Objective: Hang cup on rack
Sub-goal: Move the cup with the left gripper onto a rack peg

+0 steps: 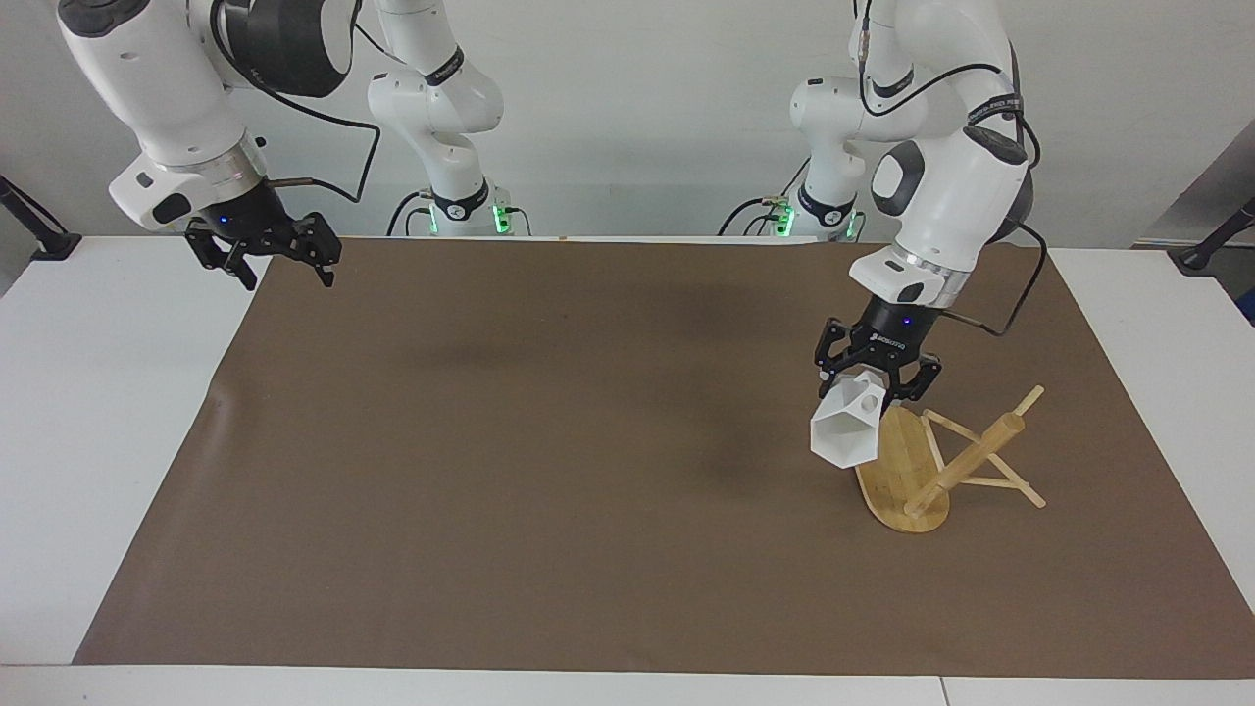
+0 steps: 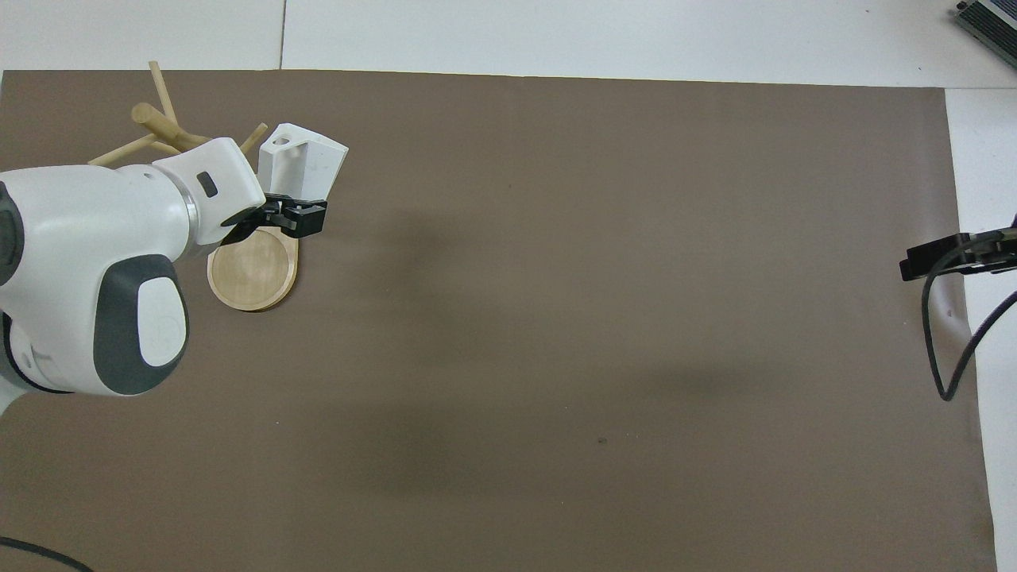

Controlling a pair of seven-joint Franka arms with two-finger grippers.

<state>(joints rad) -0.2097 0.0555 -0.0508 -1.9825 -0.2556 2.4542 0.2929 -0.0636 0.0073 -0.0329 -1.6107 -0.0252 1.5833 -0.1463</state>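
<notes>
Starting at the right arm's end of the table, we see the right gripper (image 1: 263,257) raised over the edge of the brown mat (image 1: 549,461), where the mat meets the white table (image 1: 98,392); its fingers are spread apart and grasp nothing, and this arm waits. The middle of the mat lies bare of things. Toward the left arm's end, we see the left gripper (image 1: 879,375) pointing down, its fingers clenched on the handle end of the cup (image 1: 847,431). The white faceted cup hangs tilted in the air, its wide rim turned down and away from the robots, the hole of its handle showing near the fingers. It hangs over the edge of the oval base of the rack (image 1: 907,471). The bamboo rack stands on the mat, its post and pegs clear of the cup.
</notes>
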